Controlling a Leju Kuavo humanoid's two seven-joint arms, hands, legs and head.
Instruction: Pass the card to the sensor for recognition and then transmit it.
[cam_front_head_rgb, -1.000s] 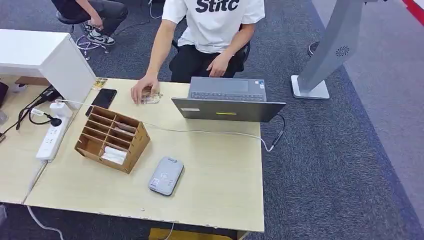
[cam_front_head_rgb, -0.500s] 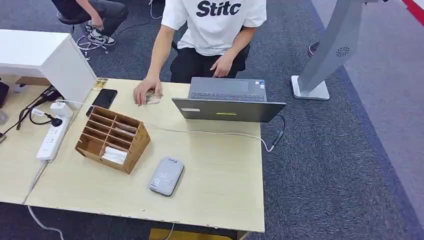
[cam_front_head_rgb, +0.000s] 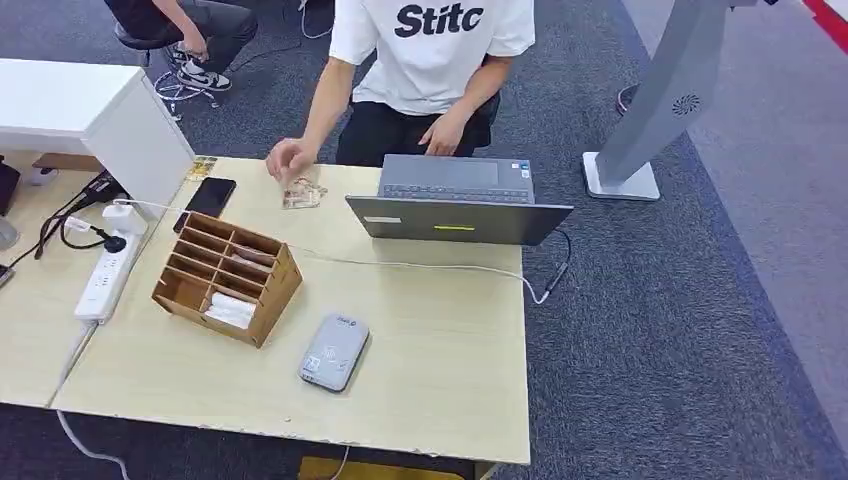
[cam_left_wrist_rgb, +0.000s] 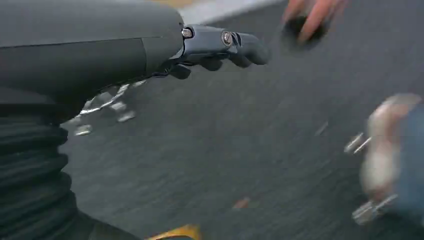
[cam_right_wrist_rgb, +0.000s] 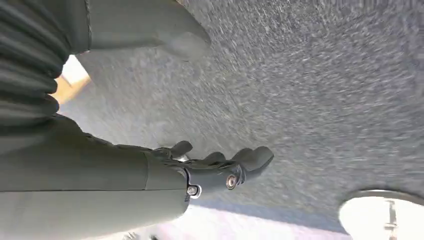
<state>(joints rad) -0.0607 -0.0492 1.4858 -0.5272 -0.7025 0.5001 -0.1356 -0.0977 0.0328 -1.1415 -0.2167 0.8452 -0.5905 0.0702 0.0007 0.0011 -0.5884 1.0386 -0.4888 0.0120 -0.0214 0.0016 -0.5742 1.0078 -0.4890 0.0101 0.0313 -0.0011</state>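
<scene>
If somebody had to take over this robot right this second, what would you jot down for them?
Left hand: holds nothing, fingers loosely curled, hanging over the carpet beside the table.
Right hand: holds nothing, also hanging low over the carpet.
Card: lying at the far edge of the table, just below the seated person's hand, next to the laptop.
Sensor: the grey pad near the table's front edge, beside the wooden organizer, nothing on it.
Done: nothing yet.
Left: pick up the card, present it to the sensor, then hand it over.
</scene>
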